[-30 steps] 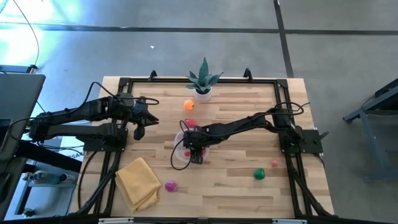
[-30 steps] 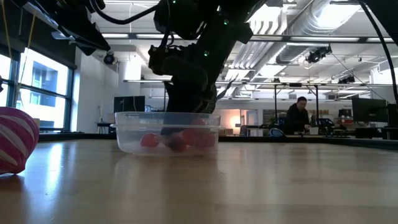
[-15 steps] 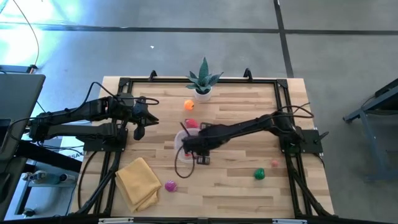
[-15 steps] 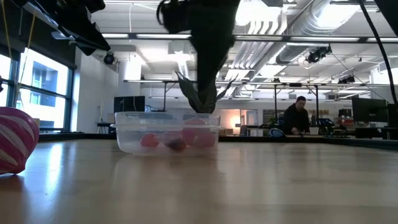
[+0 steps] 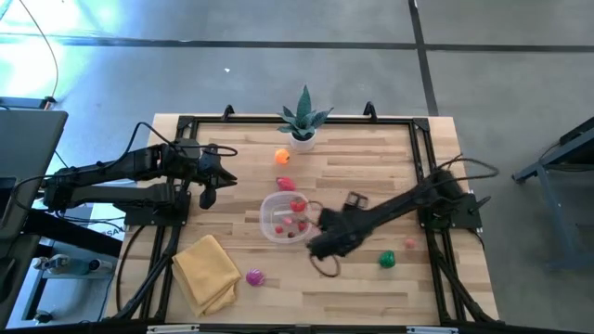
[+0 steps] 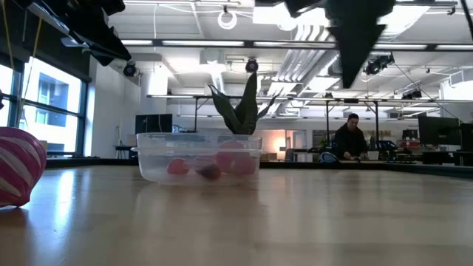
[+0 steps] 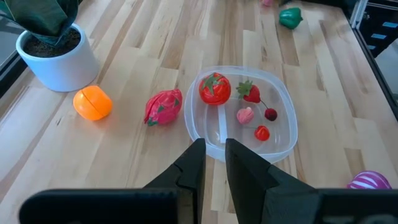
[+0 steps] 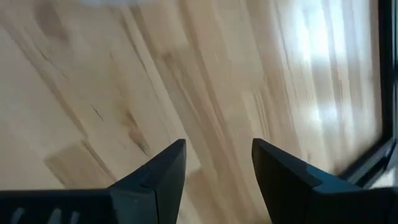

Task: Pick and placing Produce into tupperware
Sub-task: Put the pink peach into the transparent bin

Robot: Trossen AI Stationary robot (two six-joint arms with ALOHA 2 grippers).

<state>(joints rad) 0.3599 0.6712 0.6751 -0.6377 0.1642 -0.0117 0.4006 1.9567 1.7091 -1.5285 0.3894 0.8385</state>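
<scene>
Five small pieces of produce already lie in the tupperware (image 5: pixel 286 217): a tomato (image 7: pixel 214 88), a strawberry (image 7: pixel 249 91), a pale pink piece, a dark cherry and a small red one. Still out on the table (image 5: pixel 371 167) are the orange (image 5: pixel 281 157) and the red-pink fruit (image 5: pixel 285 184) on the plant side of the tupperware, the striped magenta piece (image 5: pixel 254 276) beside the yellow cloth (image 5: pixel 206 269), and the green pepper (image 5: pixel 387 261) with a small pink piece (image 5: pixel 409 244) near it, away on the tupperware's right-arm side. The right gripper (image 8: pixel 214 171) sits just beside the tupperware on that same side, above bare wood, its jaws apart with nothing between them. From it the green pepper lies away from the tupperware, toward the right arm's base, and this arm is clearly the nearer one to it; the pepper looks too round to show a long axis. The right arm stretches raised across the table from its base to the gripper. The left gripper (image 7: pixel 213 163) waits over the table's left part, well apart from the tupperware, fingers nearly together and empty.
</scene>
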